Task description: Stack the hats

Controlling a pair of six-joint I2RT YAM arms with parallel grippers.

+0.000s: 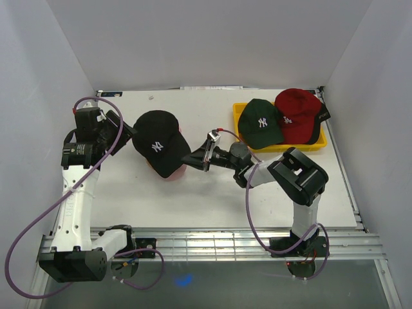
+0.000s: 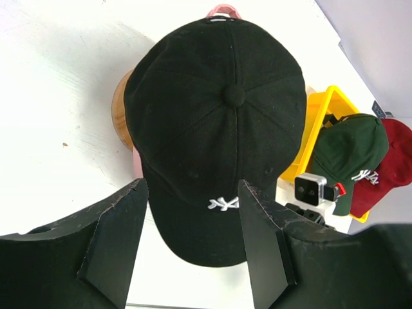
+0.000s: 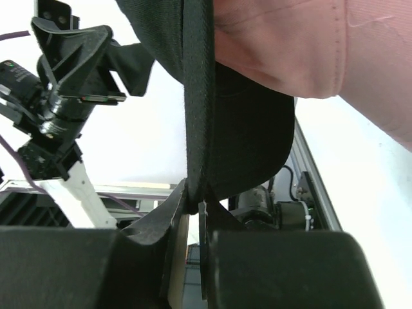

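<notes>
Stacking is looking partway done on the white worktop [image 1: 212,199]. A black NY cap [image 1: 158,143] is sitting crown-up over a pink cap [image 3: 309,51], which is resting on the round wooden stand [image 2: 120,119]. A green cap [image 1: 261,122] and a red cap [image 1: 297,111] are waiting in the yellow tray [image 1: 320,143], well apart to the right. The right gripper [image 1: 192,158] is reaching across from its side, and its fingers [image 3: 161,222] are clamping shut on the edge of the black cap's brim. This is likely because the brim is the stiffest part of the cap, giving a thin, firm hold for tugging it into line with the pink one below. The left gripper [image 2: 192,193] is hanging close over the black cap on the side away from the tray, its fingers [image 2: 116,238] standing apart and gripping nothing. That pose is probably leaving it ready to steady the crown should the cap start sliding. The stand seems to be acting as a form, keeping the crowns rounded so that each cap is nesting over the one beneath. Judging from this layout, the black cap is being settled as the second layer, and the two caps in the tray are not yet stacked. Too hard a pull on the brim is risking dragging the pink cap off the stand as well.
</notes>
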